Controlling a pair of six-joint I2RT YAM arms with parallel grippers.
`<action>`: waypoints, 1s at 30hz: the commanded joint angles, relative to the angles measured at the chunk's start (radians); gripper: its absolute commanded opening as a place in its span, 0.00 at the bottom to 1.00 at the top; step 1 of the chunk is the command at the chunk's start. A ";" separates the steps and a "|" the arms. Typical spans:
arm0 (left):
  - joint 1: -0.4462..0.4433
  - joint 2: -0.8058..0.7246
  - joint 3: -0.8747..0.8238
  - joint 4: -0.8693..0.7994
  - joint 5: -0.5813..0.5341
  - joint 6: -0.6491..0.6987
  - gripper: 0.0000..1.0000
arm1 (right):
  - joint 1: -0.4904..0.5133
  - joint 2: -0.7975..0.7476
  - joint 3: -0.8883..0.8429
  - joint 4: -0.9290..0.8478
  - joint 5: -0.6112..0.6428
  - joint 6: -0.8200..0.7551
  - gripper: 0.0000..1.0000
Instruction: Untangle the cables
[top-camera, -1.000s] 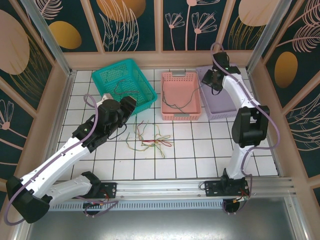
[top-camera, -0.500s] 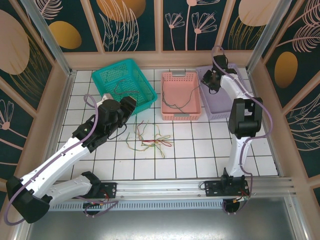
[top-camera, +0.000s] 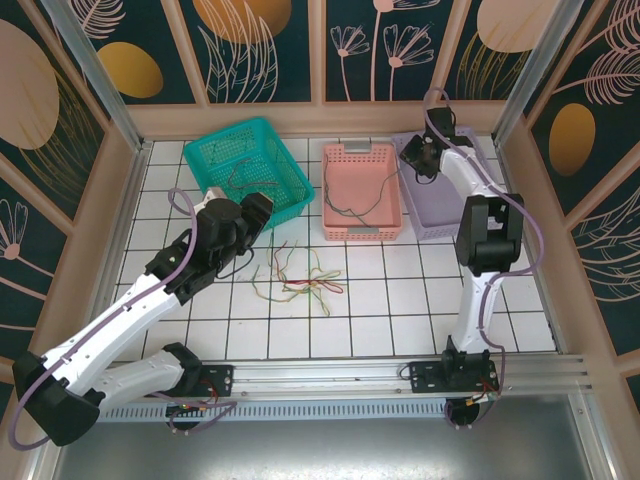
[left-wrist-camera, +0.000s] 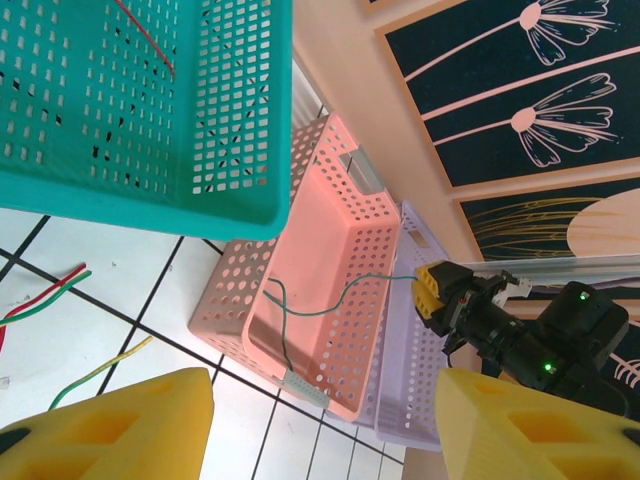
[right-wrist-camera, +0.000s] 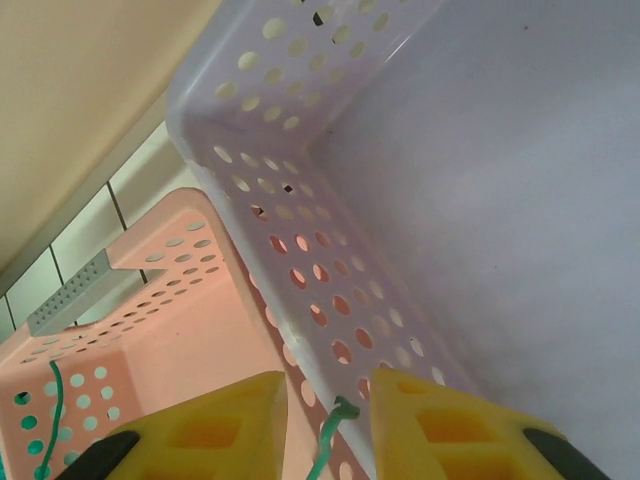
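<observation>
Trailing from the pink basket (left-wrist-camera: 320, 230), one green cable (right-wrist-camera: 332, 432) ends between the fingers of the right gripper (right-wrist-camera: 328, 390) over the lilac basket (right-wrist-camera: 500, 200); whether it is pinched cannot be told. Other cables (top-camera: 305, 280) lie tangled on the table (top-camera: 400, 300) near the left gripper (left-wrist-camera: 325, 425), spread wide and empty.

Bright, even light pours down from overhead on the white tiled table (top-camera: 400, 290), and the left arm (top-camera: 130, 310) throws just a faint, soft shadow beside it. The top view is crisp, though the frame posts (top-camera: 90, 70) lean outward toward the edges. Over on the left wrist, the left gripper (left-wrist-camera: 322, 400) sits up close and its yellow fingers (left-wrist-camera: 120, 430) go soft, while the teal basket (left-wrist-camera: 120, 100) is sharp. On the right wrist, the lilac basket (right-wrist-camera: 520, 200) looks washed out, pale and flat, and the right gripper (right-wrist-camera: 328, 385) and the green cable (right-wrist-camera: 325, 450) in it blur.
</observation>
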 joint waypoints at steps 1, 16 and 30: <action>0.002 -0.002 0.002 -0.006 -0.007 0.025 0.60 | 0.007 0.035 0.036 0.007 -0.006 0.022 0.27; 0.002 -0.008 0.001 -0.025 -0.009 0.026 0.59 | 0.117 0.121 0.222 -0.056 0.138 -0.203 0.00; 0.002 -0.015 -0.001 -0.040 -0.015 0.016 0.59 | 0.194 0.307 0.423 -0.201 0.173 -0.296 0.00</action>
